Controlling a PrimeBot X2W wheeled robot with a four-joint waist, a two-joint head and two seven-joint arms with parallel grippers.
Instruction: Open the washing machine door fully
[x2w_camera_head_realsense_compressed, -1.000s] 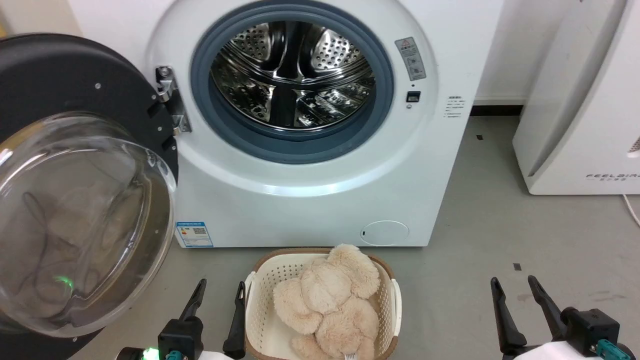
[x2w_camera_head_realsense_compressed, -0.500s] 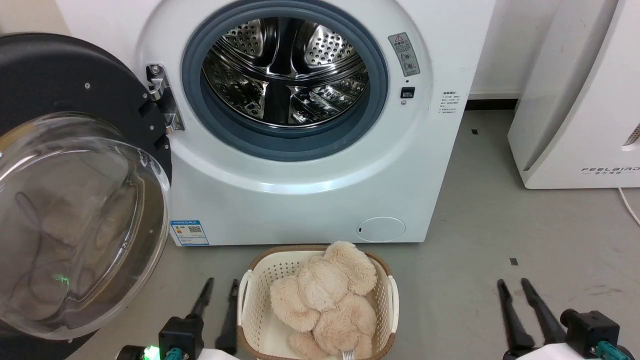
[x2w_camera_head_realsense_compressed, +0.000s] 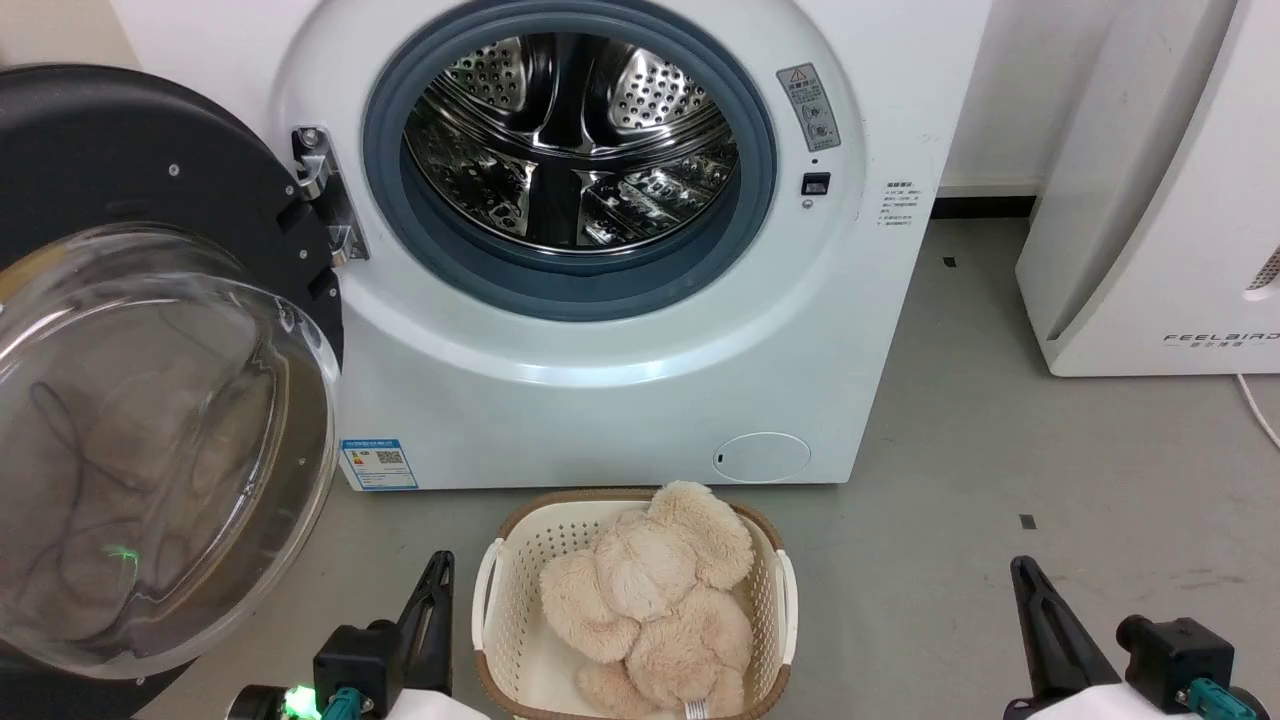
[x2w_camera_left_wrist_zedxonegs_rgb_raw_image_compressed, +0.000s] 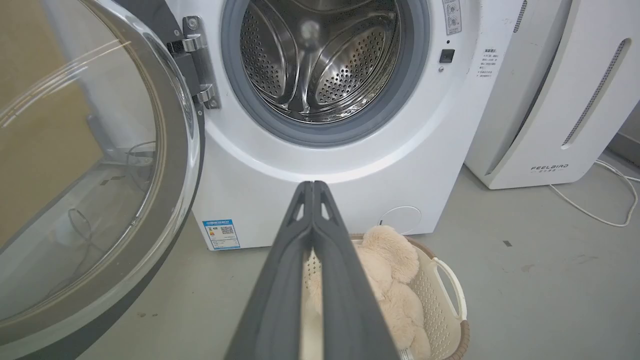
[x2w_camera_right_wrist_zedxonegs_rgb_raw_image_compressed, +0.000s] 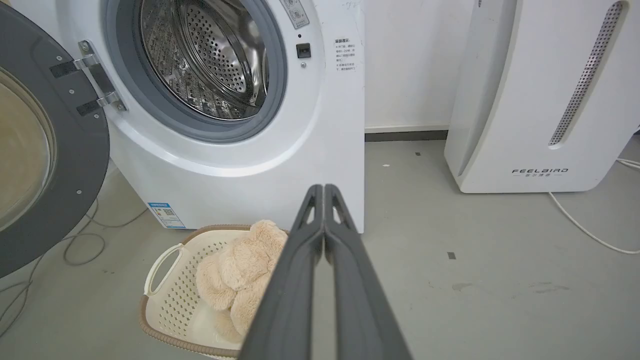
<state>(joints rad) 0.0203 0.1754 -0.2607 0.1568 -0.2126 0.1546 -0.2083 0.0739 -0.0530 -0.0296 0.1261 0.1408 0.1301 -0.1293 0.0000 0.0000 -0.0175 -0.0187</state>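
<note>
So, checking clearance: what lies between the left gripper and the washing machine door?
Bare floor from left gripper to washing machine door, per head view.

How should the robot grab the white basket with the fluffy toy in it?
Probably by its loop handles. The basket has a left handle and a right handle, each standing clear of the wall, so a finger can slip through. The left gripper sits beside the left one; the right gripper would come from the right. Both are shut, so they must open first.

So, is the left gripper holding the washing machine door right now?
No, the left gripper is shut on nothing and stands apart from the washing machine door, which hangs open.
</note>
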